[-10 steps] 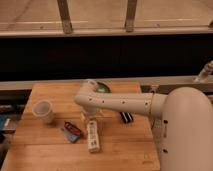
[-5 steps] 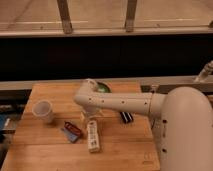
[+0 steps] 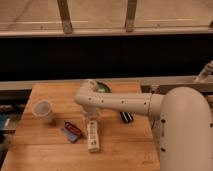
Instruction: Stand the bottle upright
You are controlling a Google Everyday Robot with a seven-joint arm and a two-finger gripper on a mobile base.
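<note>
Wooden table (image 3: pixel 45 155) carries the bottle (image 3: pixel 93 137), which lies flat on its side in the front half, its long axis running toward the front edge. Gripper (image 3: pixel 92 118) hangs at the bottle's far end. Contact cannot be confirmed, but the gripper stands partly open and is closing. White arm (image 3: pixel 120 102) reaches in from the right. Red-and-blue packet (image 3: pixel 73 131) lies just left of the bottle, apart from it. White cup (image 3: pixel 43 111) stands upright further left. Black bar (image 3: pixel 126 117) lies to the right, and green bowl (image 3: pixel 103 88) sits behind the arm. Bare wood shows between the bottle and the front edge, and to its right.
</note>
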